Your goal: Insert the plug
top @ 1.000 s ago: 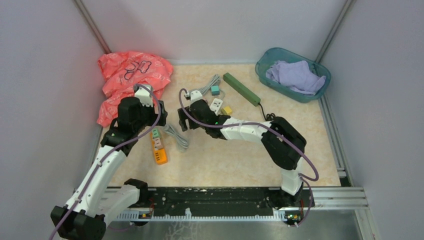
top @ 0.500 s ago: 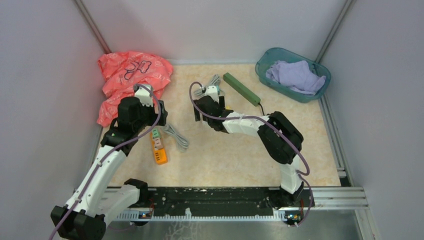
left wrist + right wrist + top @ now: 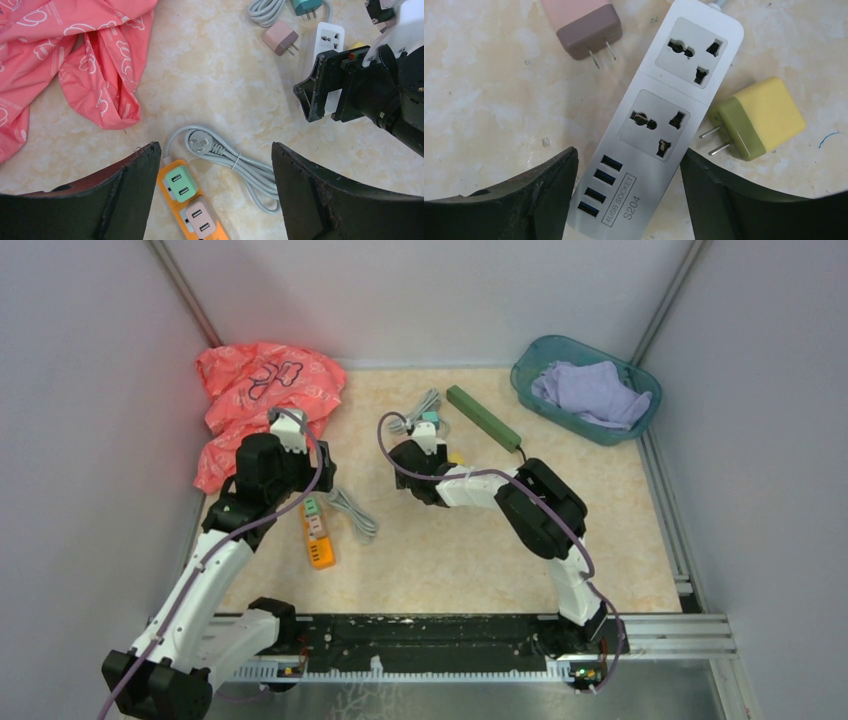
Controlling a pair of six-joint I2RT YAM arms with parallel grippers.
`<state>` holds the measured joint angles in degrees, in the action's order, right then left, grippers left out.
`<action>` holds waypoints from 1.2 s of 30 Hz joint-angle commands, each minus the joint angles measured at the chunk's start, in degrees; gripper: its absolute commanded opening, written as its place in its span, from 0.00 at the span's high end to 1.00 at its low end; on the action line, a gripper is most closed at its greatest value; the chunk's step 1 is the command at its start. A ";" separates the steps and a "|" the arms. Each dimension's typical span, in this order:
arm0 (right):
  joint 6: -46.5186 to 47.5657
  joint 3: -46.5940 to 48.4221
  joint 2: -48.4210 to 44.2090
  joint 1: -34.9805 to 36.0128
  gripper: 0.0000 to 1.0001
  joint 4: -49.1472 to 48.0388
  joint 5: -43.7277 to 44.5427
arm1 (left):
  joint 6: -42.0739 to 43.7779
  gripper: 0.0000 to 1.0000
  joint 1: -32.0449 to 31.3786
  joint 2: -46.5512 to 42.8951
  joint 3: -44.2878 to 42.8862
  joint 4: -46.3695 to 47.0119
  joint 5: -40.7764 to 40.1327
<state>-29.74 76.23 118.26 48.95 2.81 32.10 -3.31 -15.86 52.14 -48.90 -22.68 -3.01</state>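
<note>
A: Left pincer point(image 3: 215, 146)?
B: Apart, empty, over orange strip point(image 3: 320, 552).
A: Right pincer point(image 3: 629, 151)?
B: Astride white power strip point(image 3: 664, 115); closing, not yet clamped. Yellow plug point(image 3: 759, 117) loose on surface point(image 3: 484, 75) just beside; pink plug point(image 3: 586, 27) near.

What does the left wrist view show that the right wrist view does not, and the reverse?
Only the left wrist view: the red bag, the orange strip, the grey cable and the teal plug. Only the right wrist view: on the white strip, the USB ports and the printed label. Both: the white strip and the mauve plug beside it.
</note>
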 commanded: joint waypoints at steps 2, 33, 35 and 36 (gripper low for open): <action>-0.09 -2.81 -3.39 -0.60 0.38 -1.56 0.76 | -0.12 0.14 0.48 0.22 0.68 1.63 0.99; 15.94 -36.34 -37.76 7.40 0.90 2.39 -25.52 | 0.81 0.15 0.48 0.84 1.25 2.46 6.48; 15.93 -36.62 -38.61 7.39 0.85 4.05 -23.82 | 0.53 0.15 0.48 0.99 1.30 2.51 7.50; 15.94 -36.67 -38.96 7.42 0.83 4.97 -22.82 | 0.29 0.15 0.48 1.09 1.34 2.47 7.90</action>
<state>-15.73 39.79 82.94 55.94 5.39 8.88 -2.96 -15.86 52.95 -48.27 -21.69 1.91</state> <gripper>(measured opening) 0.520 0.856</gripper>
